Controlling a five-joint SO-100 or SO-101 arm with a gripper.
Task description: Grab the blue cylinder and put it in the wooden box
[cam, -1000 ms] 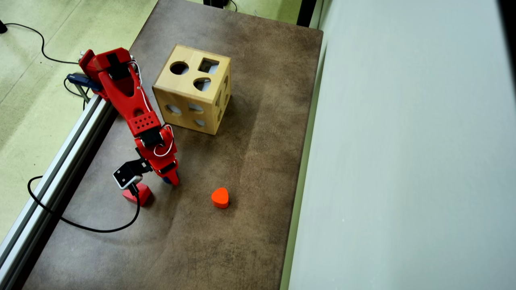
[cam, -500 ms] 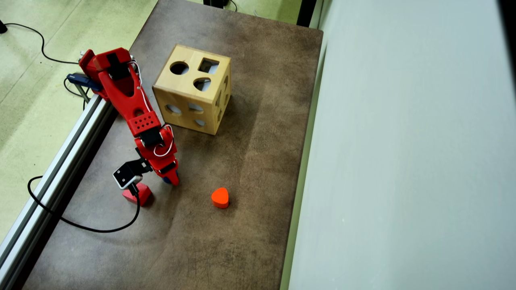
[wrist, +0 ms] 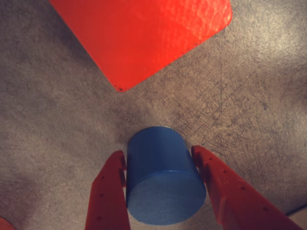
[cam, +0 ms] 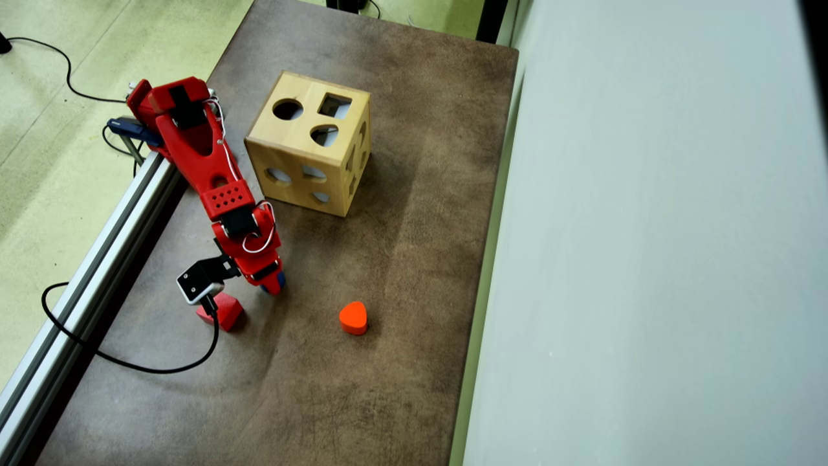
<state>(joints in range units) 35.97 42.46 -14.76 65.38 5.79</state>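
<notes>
Between the claw (wrist: 160, 160) fingers, the blue cylinder (wrist: 163, 184), outside the wooden box (cam: 309, 142)

red arm's gripper (cam: 272, 285) points down at the brown table (cam: 388, 259), fingertip state unclear from this angle; a sliver of the blue cylinder (cam: 281, 279) shows right at its tip, contact hard to judge. red cube (cam: 223, 312) sits just beside the gripper on its lower-left, partly under the wrist camera (cam: 194, 282), and the orange rounded-triangle block (cam: 353, 318) is lower-right of it, apart. wooden box (cam: 309, 142) stands above and right of the gripper, near the upper arm link.
</notes>
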